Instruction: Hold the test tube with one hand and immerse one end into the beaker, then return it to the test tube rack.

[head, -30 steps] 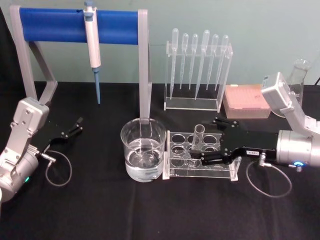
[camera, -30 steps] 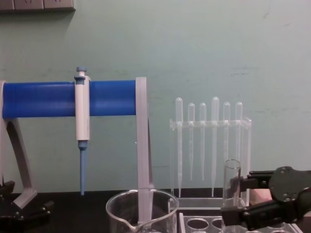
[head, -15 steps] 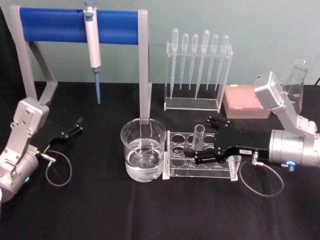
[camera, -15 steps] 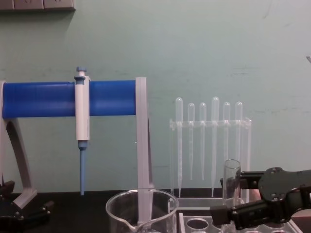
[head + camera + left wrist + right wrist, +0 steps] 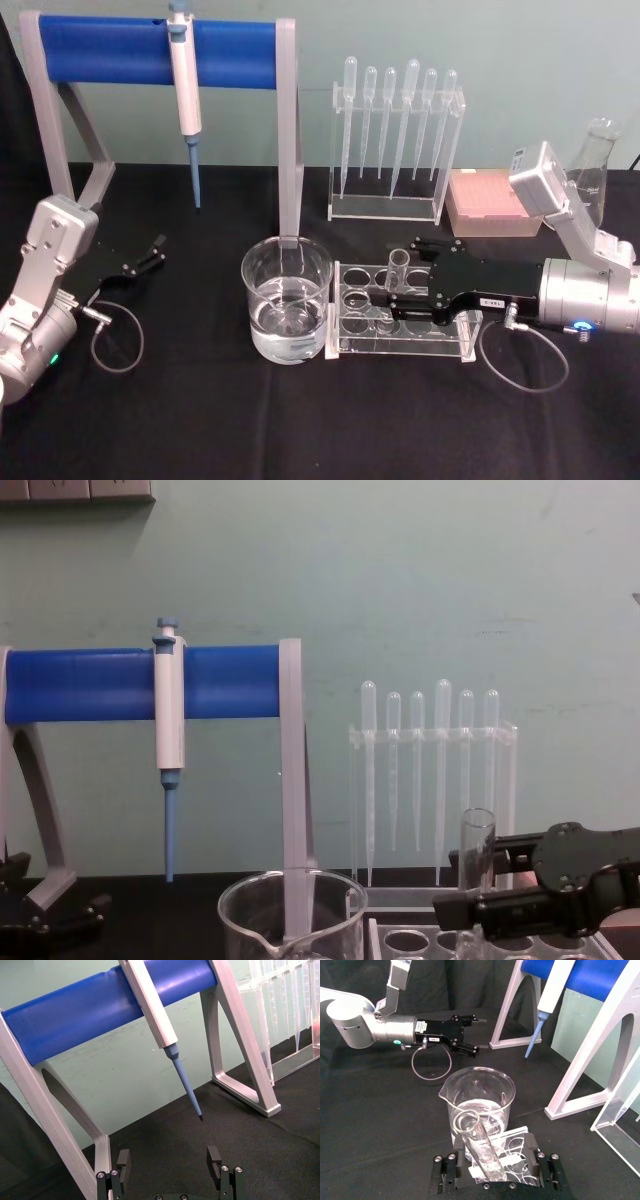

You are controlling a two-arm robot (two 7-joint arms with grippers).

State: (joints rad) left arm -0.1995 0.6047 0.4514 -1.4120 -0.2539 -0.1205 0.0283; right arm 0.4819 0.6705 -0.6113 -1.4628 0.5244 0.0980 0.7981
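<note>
Place: a laboratory bench.
Glassware: a beaker (image 5: 287, 312) holding clear liquid, a test tube (image 5: 397, 268) standing in a clear rack (image 5: 400, 345), and a conical flask (image 5: 592, 165) at the far right.
Liquid handling: a white-and-blue pipettor (image 5: 184, 80) hangs on a blue-barred stand (image 5: 110, 50); plastic pipettes (image 5: 395, 120) stand in a clear holder (image 5: 385, 208).
Consumables: a pink box (image 5: 492, 202), apparently of pipette tips.
Surroundings: a table (image 5: 300, 420) draped in black, with a plain pale green wall (image 5: 500, 40) behind.

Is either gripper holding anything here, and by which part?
Nothing is gripped yet. The right gripper, jaws open, straddles the test tube above the rack it stands in; the left gripper sits open and empty.
</note>
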